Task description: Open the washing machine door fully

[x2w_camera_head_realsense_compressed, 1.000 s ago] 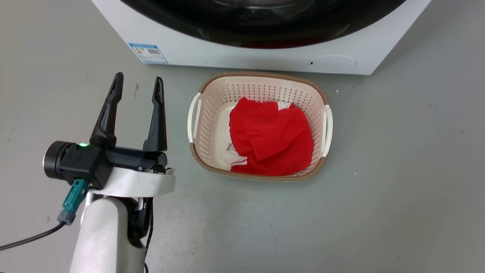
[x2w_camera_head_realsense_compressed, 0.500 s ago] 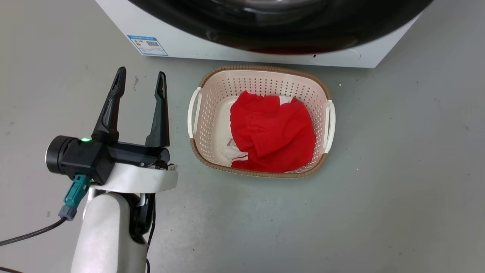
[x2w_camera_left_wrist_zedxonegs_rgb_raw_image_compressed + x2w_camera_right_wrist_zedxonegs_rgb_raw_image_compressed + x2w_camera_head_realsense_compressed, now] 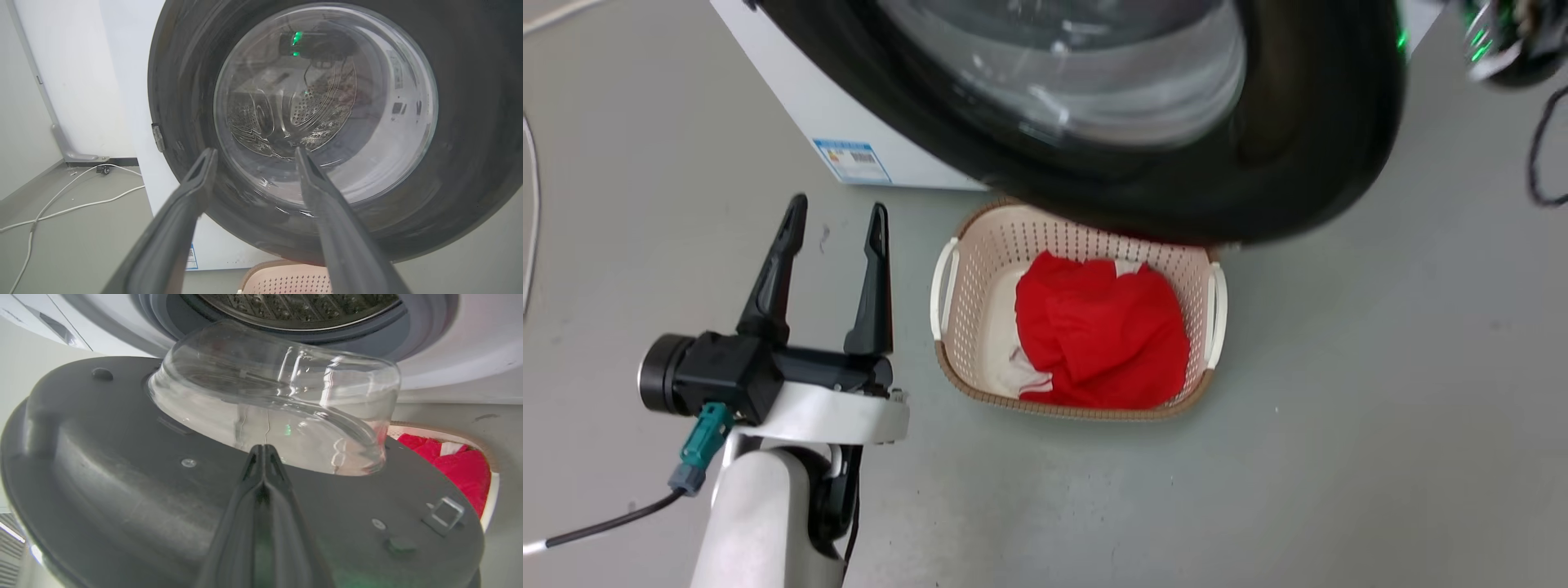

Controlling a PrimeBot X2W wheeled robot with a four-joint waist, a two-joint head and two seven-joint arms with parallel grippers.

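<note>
My left gripper (image 3: pixel 837 206) hangs at the lower left of the head view with its two fingers spread wide and nothing between them, well clear of everything. Along those fingers I look straight at the outer face of the washing machine door (image 3: pixel 1307 163) - glossy black rim, clear centre, and the holes of the steel drum showing through the glass.

The door stands swung out from the washing machine (image 3: pixel 833 106), part open. From the head its lower rim hangs above the far edge of the beige basket (image 3: pixel 1054 245), which sits on the grey floor (image 3: pixel 1380 408) with a red cloth (image 3: pixel 1103 339) bunched inside. A small blue label (image 3: pixel 854 161) shows low on the machine's white front, to the left of the door, and a white cable (image 3: pixel 81 204) trails over the floor beside the machine.

My right gripper (image 3: pixel 263 451) is behind the door, on its inner side - the fingers are pressed together with nothing pinched between them, tips pointing at the foot of the bulging glass bowl (image 3: pixel 278 388). Whether the tips touch the door I cannot tell. Beyond the bowl the drum (image 3: pixel 302 306) lies open inside its blue-grey gasket (image 3: pixel 425 322), and a small metal latch hook (image 3: pixel 445 510) stands on the door's inner face, to the right of my fingers
</note>
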